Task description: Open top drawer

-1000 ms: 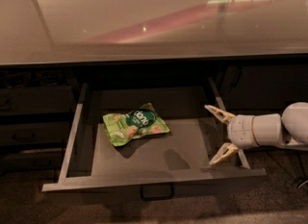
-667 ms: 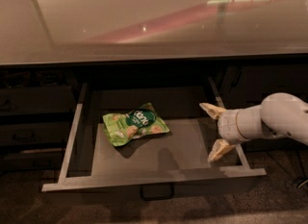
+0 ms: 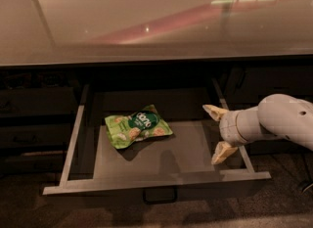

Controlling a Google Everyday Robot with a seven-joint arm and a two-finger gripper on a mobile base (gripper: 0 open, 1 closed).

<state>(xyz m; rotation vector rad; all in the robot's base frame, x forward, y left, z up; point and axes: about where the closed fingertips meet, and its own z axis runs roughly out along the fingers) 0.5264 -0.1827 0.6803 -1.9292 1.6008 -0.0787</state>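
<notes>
The top drawer (image 3: 156,182) stands pulled far out from under the counter, its deep grey box showing from above. A small dark bail handle (image 3: 160,195) hangs at the middle of its front. A green snack bag (image 3: 137,125) lies flat inside, left of centre. My gripper (image 3: 217,132) is over the drawer's right side by the right wall, fingers spread wide and holding nothing. One fingertip (image 3: 211,110) points to the back, the other sits near the front rail.
A glossy beige countertop (image 3: 156,21) overhangs the drawer. Slimmer dark drawer fronts (image 3: 34,139) sit closed to the left. Dark cabinet fronts (image 3: 266,85) are at the right behind my arm. Brown floor lies below the drawer front.
My gripper and arm have shifted left, further over the drawer's right side. The drawer and the snack bag have not moved.
</notes>
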